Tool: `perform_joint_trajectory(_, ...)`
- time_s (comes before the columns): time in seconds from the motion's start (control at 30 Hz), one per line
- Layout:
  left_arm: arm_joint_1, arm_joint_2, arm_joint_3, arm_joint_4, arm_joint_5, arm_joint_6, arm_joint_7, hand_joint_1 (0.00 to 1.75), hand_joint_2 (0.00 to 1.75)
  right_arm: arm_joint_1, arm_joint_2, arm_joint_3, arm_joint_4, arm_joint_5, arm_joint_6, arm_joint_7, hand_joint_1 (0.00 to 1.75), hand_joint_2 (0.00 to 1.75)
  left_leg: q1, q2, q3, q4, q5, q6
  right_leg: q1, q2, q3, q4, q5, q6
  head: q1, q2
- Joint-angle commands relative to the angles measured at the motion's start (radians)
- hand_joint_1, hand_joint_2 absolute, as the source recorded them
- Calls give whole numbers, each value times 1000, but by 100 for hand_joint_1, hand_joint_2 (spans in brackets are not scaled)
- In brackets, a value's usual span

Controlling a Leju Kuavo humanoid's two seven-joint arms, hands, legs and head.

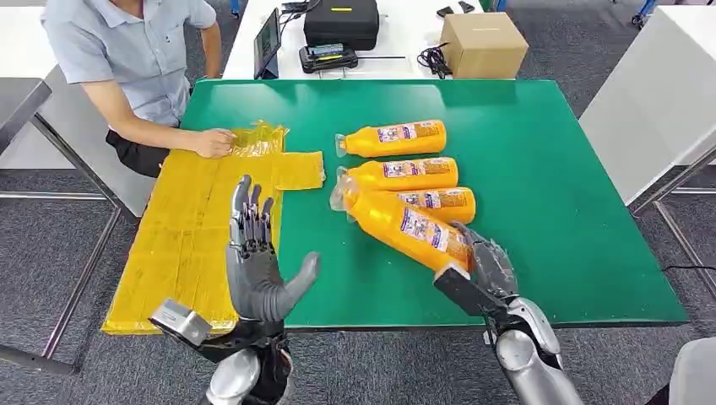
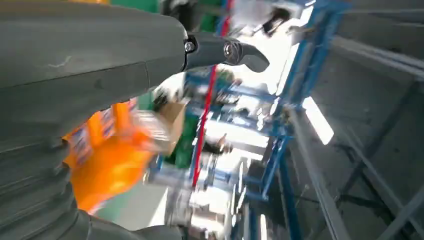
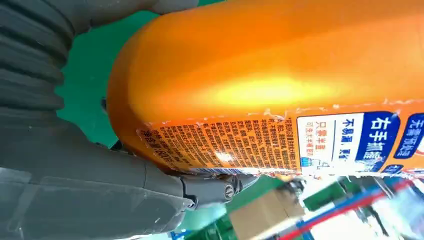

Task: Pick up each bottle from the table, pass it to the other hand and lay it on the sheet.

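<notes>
Gripping an orange bottle (image 1: 405, 226) by its base, the right hand (image 1: 485, 266) holds it lifted and tilted above the green table (image 1: 540, 169), its capped end pointing toward the middle of the table and overlapping, in the head view, the row of bottles behind it. The right wrist view shows the same bottle (image 3: 270, 75) pressed against the grey palm with the fingers clamped around its lower end, label facing the camera. Three more orange bottles lie on their sides on the green surface, close to the sheet: the far bottle (image 1: 393, 138), the middle bottle (image 1: 404, 173), and the near bottle (image 1: 443, 202), each with its cap pointing toward the sheet. The left hand (image 1: 256, 253) is raised upright with its fingers straight and apart, thumb spread wide, holding nothing, in front of the yellow sheet (image 1: 190, 245) that covers the left side of the table. A person (image 1: 135, 51) sits at the far left corner, one hand (image 1: 213, 143) resting on the crinkled far edge of the sheet
</notes>
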Motion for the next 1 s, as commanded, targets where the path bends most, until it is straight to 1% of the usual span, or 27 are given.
perform_joint_trajectory(0.03, 24, 12, 110, 245, 196, -219, 37, 0, 175, -16, 46, 8, -83, -51, 5, -41, 175, 175, 0, 3, 4, -2, -1, -1, 0, 2, 3, -1, 0, -2, 0, 0)
perform_joint_trajectory(0.07, 25, 13, 117, 250, 217, -249, 49, 0, 175, -21, 43, 18, -81, -52, 6, -41, 175, 175, 1, 4, 7, -2, -2, -2, 1, 3, 5, -2, -1, -3, 0, 0)
perform_joint_trajectory(0.1, 26, 17, 119, 254, 226, -284, 50, 0, 175, -26, 44, 24, -82, -72, 14, -53, 175, 175, 1, 4, 5, -2, -1, -2, 1, 3, 3, -1, 0, -2, 0, 0)
perform_joint_trajectory(0.13, 25, 17, 123, 259, 228, -296, 49, 0, 175, -28, 43, 28, -84, -78, 15, -58, 175, 175, 0, 3, 3, -1, -1, -1, 0, 2, 2, -1, 0, -2, 0, 0)
perform_joint_trajectory(0.17, 25, 17, 123, 259, 228, -296, 49, 0, 175, -28, 43, 28, -84, -78, 15, -58, 175, 175, 1, 3, 5, -1, -2, -2, 1, 3, 4, -1, -1, -3, 0, 0)
perform_joint_trajectory(0.23, 25, 17, 122, 259, 229, -304, 49, 0, 175, -29, 44, 31, -89, -79, 16, -59, 175, 175, 0, 2, 3, -1, -1, -1, 0, 2, 2, -1, 0, -2, 0, 0)
perform_joint_trajectory(0.27, 22, 19, 118, 267, 230, -341, 50, 0, 175, -29, 46, 34, -99, -106, 25, -76, 175, 175, 1, 4, 5, -1, -2, -2, 1, 3, 4, -1, -1, -3, 0, 0)
perform_joint_trajectory(0.33, 22, 16, 121, 283, 225, -371, 43, 0, 175, -30, 46, 48, -118, -110, 27, -81, 175, 175, 0, 2, 3, -1, -1, -2, 0, 2, 2, -1, 0, -2, 0, 0)
perform_joint_trajectory(0.37, 20, 14, 122, 295, 225, -388, 41, 0, 175, -30, 44, 58, -128, -113, 33, -84, 175, 175, 1, 3, 5, -1, -2, -2, 1, 3, 4, -1, -1, -3, 0, 0)
perform_joint_trajectory(0.43, 8, 13, 117, 313, 202, -401, 27, 0, 175, -38, 40, 78, -126, -122, 55, -84, 175, 175, 0, 2, 2, -1, -1, -1, 0, 2, 2, -1, 0, -2, 0, 0)
perform_joint_trajectory(0.47, -3, 12, 113, 328, 196, -410, 29, 0, 175, -45, 38, 90, -118, -123, 65, -86, 175, 175, 1, 4, 5, -1, -2, -3, 1, 3, 4, -1, -1, -3, 0, 0)
perform_joint_trajectory(0.53, -26, 8, 114, 358, 186, -424, 22, 0, 175, -62, 39, 113, -101, -123, 80, -91, 175, 175, 0, 2, 3, -1, -1, -2, 1, 2, 2, -1, 0, -2, 0, 0)
perform_joint_trajectory(0.57, -39, 3, 119, 377, 184, -438, 19, 0, 175, -74, 38, 132, -88, -125, 94, -94, 175, 175, 1, 3, 5, 0, -2, -2, 1, 2, 4, 0, -1, -3, 0, 0)
perform_joint_trajectory(0.63, -41, 3, 120, 377, 184, -437, 20, 0, 175, -76, 41, 133, -88, -125, 94, -94, 175, 175, 1, 3, 2, -1, -1, -2, 1, 2, 2, 0, 0, -2, 0, 0)
perform_joint_trajectory(0.67, -41, 3, 120, 377, 184, -437, 20, 0, 175, -76, 41, 133, -88, -125, 94, -94, 175, 175, 1, 3, 4, 0, -2, -2, 1, 3, 4, -1, -1, -3, 0, 0)
perform_joint_trajectory(0.73, -41, 3, 120, 377, 184, -437, 20, 0, 175, -76, 41, 133, -88, -125, 94, -94, 175, 175, 1, 2, 3, -1, -1, -2, 1, 2, 2, -1, 0, -2, 0, 0)
perform_joint_trajectory(0.77, -41, 3, 120, 377, 184, -437, 20, 0, 175, -76, 41, 133, -88, -125, 94, -94, 175, 175, 1, 3, 5, -1, -2, -2, 1, 2, 4, -1, -1, -3, 0, 0)
perform_joint_trajectory(0.83, -41, 3, 120, 377, 184, -437, 20, 0, 175, -76, 41, 133, -88, -125, 94, -94, 175, 175, 0, 2, 2, -1, 0, -1, 0, 1, 2, -1, 0, -1, 0, 0)
perform_joint_trajectory(0.87, -41, 3, 120, 377, 184, -437, 20, 0, 175, -76, 41, 133, -88, -125, 94, -94, 175, 175, 1, 3, 5, 0, -2, -2, 2, 3, 4, -1, -1, -3, 0, 0)
perform_joint_trajectory(1.0, -41, 3, 120, 377, 184, -437, 20, 0, 175, -76, 41, 133, -88, -125, 94, -94, 175, 175, 1, 3, 4, 0, -2, -2, 1, 2, 4, -1, -1, -2, 0, 0)
